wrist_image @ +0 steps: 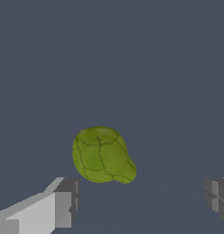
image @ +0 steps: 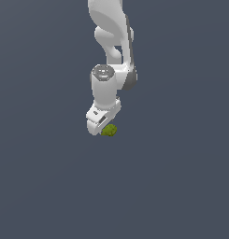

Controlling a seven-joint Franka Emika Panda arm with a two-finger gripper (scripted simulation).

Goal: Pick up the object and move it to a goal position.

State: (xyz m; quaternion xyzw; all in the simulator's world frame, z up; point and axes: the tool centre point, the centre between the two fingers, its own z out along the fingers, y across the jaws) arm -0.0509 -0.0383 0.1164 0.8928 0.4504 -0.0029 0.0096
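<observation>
Olive-green lumpy object (wrist_image: 102, 155) sits beyond the white pincer's (wrist_image: 141, 201) spread fingers; lower squarely, centre it, then clamp.

This is no home, kitchen or workshop but a bare simulated test scene. Around the white arm (image: 111, 56) a flat, uniform slate-grey surface (image: 181, 186) fills both views, with no walls, furniture, edges or horizon to be seen on any side of the arm. The arm itself is rendered in smooth, plain white and grey shading. Just beside the arm's lower end lies a lumpy olive-green object (image: 109, 130), whose skin shows faceted, mesh-like lines in the wrist view, a mark of computer rendering.
</observation>
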